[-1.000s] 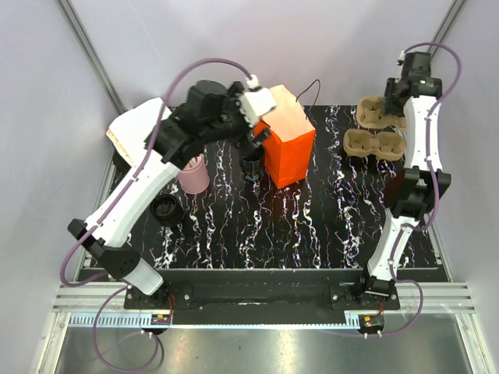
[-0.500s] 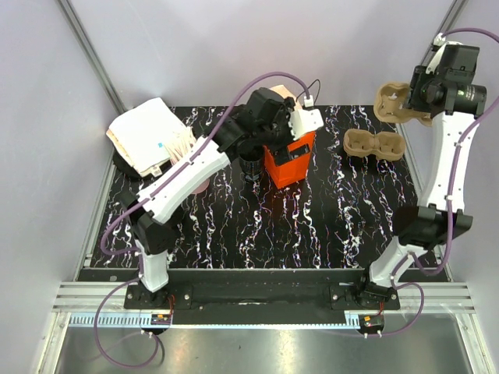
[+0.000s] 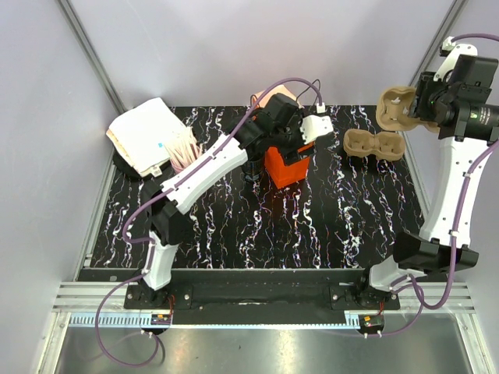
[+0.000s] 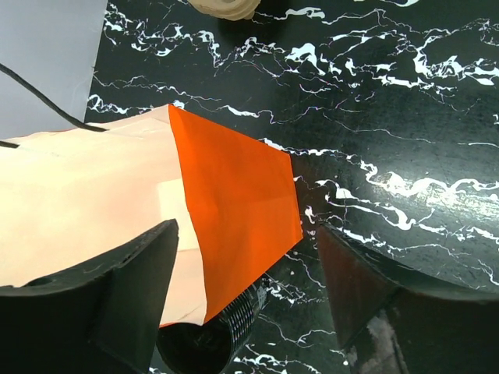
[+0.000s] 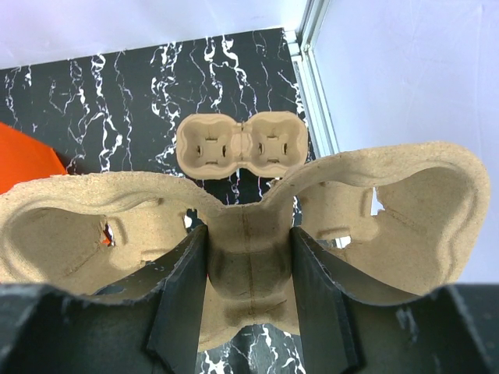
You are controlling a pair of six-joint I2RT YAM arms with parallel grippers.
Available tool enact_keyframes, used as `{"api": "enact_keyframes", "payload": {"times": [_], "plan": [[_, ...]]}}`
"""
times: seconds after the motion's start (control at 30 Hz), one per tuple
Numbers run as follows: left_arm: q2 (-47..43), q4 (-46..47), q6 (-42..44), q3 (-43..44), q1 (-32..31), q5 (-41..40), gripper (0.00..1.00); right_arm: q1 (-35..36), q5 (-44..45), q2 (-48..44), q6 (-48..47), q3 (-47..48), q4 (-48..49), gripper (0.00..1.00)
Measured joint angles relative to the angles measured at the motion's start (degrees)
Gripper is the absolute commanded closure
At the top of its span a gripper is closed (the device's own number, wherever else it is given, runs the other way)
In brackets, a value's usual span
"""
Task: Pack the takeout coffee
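An orange bag (image 3: 287, 165) (image 4: 234, 210) stands open at the table's back centre. A black ribbed cup (image 3: 251, 166) (image 4: 226, 331) stands against its left side. I cannot tell whether the cup bears a lid, so I cannot tell whether it is the takeout coffee. My left gripper (image 3: 295, 139) (image 4: 245, 234) hangs open over the bag's corner, one finger above the pale inside and the other above the table. It holds nothing. My right gripper (image 3: 413, 105) (image 5: 249, 257) is raised at the far right, shut on the middle of a brown cardboard cup carrier (image 3: 394, 107) (image 5: 421, 210).
A second cup carrier (image 3: 374, 144) (image 5: 240, 148) lies on the marbled table right of the bag. A white stack (image 3: 144, 134) and a pink cup of wooden sticks (image 3: 181, 149) sit at the back left. A black cord handle rises from the bag's rim. Walls close in on both sides.
My left arm has swung right from beside the pink cup to above the bag. My right arm has lifted its carrier higher and to the right.
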Motion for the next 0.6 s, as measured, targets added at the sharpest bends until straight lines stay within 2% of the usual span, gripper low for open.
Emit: {"api": "enact_keyframes", "payload": {"times": [0.1,0.23,0.4,0.53,0.6], "plan": [[0.5,0.4,-0.1,0.1,0.0,0.0,0.40,0.0,-0.4,-1.4,-0.3,-1.3,-0.1,0.49],[1.0,1.2,-0.1,0.2,0.0,-0.1,0.43,0.0,-0.5,-2.3,-0.6,-2.1,-0.2,0.49],[1.9,1.7,-0.1,0.4,0.0,-0.2,0.53,0.0,-1.1,-3.0,-0.6,-2.3,-0.2,0.50],[2.6,2.2,0.2,0.4,0.0,-0.6,0.79,0.0,-1.9,-3.7,-0.6,-2.3,-0.2,0.49],[3.0,2.7,0.1,0.4,0.0,-0.8,0.85,0.0,-2.0,-4.3,-0.6,-2.3,-0.2,0.50]]}}
